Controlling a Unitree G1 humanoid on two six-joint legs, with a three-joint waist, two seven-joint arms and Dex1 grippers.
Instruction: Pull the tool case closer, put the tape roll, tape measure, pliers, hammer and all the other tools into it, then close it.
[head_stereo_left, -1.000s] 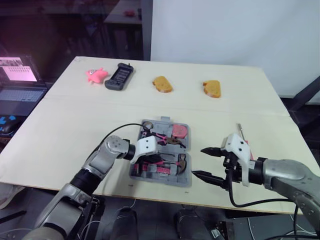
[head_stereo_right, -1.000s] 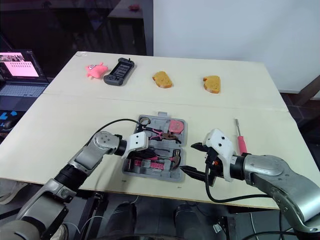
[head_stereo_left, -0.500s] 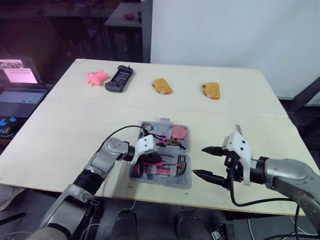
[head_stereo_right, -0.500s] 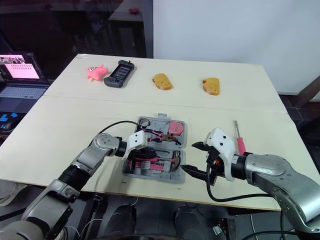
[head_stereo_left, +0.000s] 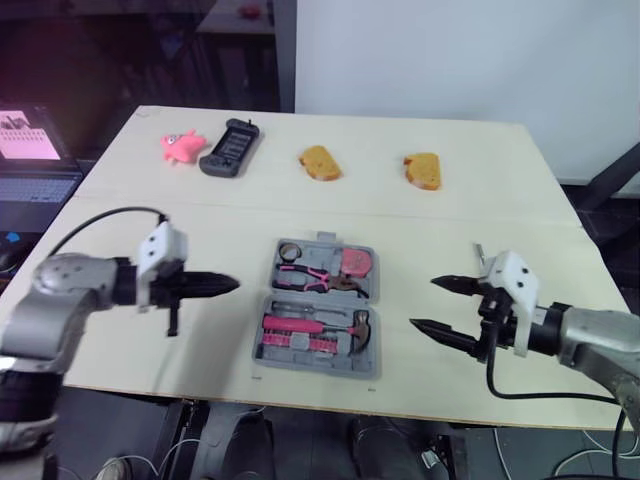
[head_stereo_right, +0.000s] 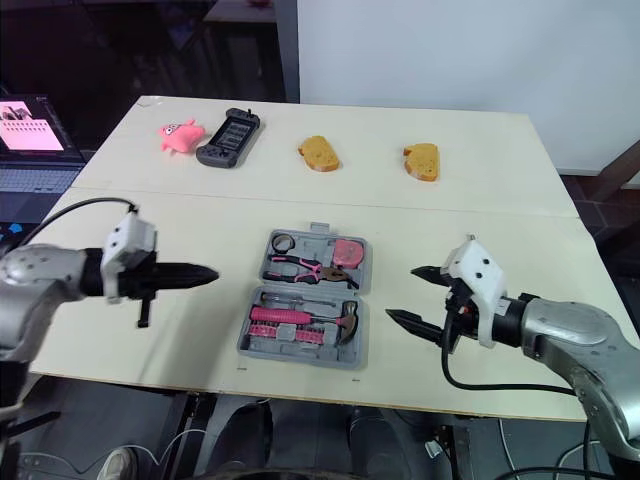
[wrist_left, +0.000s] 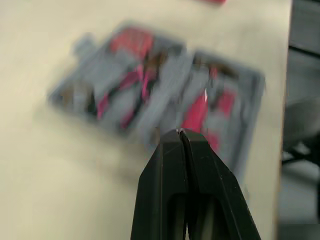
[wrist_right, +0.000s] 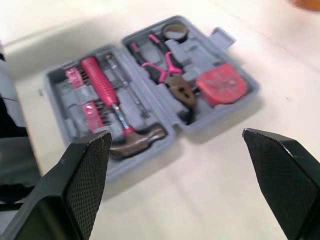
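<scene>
The grey tool case lies open near the table's front edge. In its far half sit the tape roll, the pink-handled pliers and the pink tape measure. The near half holds the hammer and pink bits. My left gripper is shut and empty. It points at the case from a short way to its left. My right gripper stands open just right of the case, touching nothing. A thin metal shaft pokes out behind its white housing.
Along the far edge lie a pink toy, a black handheld device and two bread pieces. A laptop stands off the table's left side. Bare tabletop surrounds the case on both sides.
My left gripper has pulled out of the case and moved well to the left. The right gripper has drifted slightly right. The camera has shifted a little.
</scene>
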